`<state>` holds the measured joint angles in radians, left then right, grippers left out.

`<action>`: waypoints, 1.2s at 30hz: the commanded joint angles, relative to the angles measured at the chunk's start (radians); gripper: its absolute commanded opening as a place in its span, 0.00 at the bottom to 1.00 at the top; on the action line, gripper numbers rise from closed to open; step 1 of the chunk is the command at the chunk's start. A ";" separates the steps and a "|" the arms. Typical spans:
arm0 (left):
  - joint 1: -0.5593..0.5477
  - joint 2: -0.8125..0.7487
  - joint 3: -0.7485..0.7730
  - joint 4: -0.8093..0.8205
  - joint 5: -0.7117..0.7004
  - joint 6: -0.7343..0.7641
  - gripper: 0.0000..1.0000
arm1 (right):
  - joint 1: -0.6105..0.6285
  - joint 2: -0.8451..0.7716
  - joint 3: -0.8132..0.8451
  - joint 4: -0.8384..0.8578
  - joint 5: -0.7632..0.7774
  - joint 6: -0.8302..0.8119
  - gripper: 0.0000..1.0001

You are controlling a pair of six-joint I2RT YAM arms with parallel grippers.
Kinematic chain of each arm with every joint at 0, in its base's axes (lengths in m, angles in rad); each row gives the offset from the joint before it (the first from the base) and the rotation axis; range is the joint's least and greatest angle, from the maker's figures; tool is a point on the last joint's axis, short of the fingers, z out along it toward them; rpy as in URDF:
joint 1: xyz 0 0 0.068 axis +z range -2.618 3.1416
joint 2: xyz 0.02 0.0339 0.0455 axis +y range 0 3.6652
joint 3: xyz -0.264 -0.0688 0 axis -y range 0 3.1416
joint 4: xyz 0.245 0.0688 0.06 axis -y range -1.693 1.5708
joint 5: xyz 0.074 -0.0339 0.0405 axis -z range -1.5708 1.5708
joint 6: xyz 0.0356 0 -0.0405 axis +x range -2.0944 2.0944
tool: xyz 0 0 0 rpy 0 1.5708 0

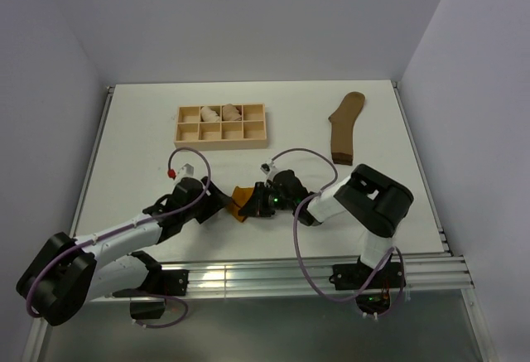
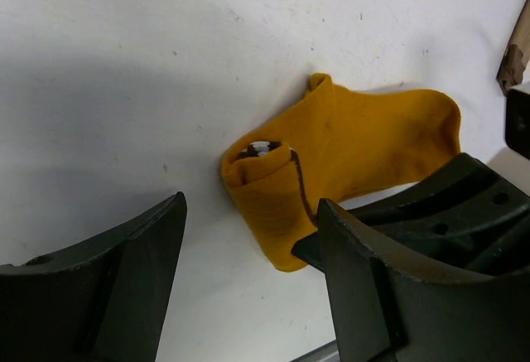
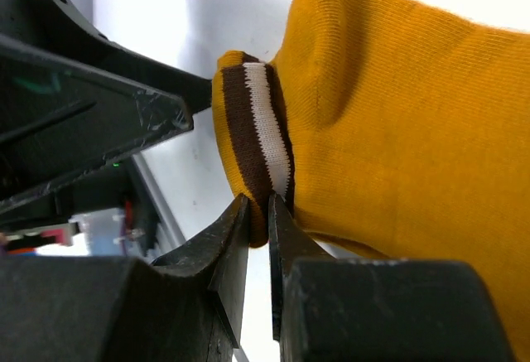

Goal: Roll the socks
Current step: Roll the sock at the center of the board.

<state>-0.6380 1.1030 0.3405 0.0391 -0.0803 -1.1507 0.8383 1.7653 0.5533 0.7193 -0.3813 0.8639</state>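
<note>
While the right tool (image 3: 258,213) clenches the striped cuff of the half-rolled mustard sock (image 2: 364,142), near the front middle of the surface (image 1: 149,155), the released, empty left tool (image 2: 250,205) ought to steady the roll's other end so it winds tight. That sock's flat foot stretches away from the left tool, lengthwise between the two tools. The brown sock (image 1: 344,126) lies far right, toe pointing away.

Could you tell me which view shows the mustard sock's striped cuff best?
Right wrist view: the striped cuff is close and sharp, pinched by the right gripper. Left wrist view shows only a sliver; the top view shows just an orange patch of mustard sock.
</note>
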 commanded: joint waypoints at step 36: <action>-0.035 0.149 0.054 0.099 -0.027 0.009 0.13 | -0.071 0.106 -0.030 0.169 -0.117 0.149 0.06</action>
<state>-0.6674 1.2373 0.3622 0.1463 -0.0975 -1.1641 0.7715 1.9030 0.5320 0.9440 -0.5297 1.0607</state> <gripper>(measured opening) 0.173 0.183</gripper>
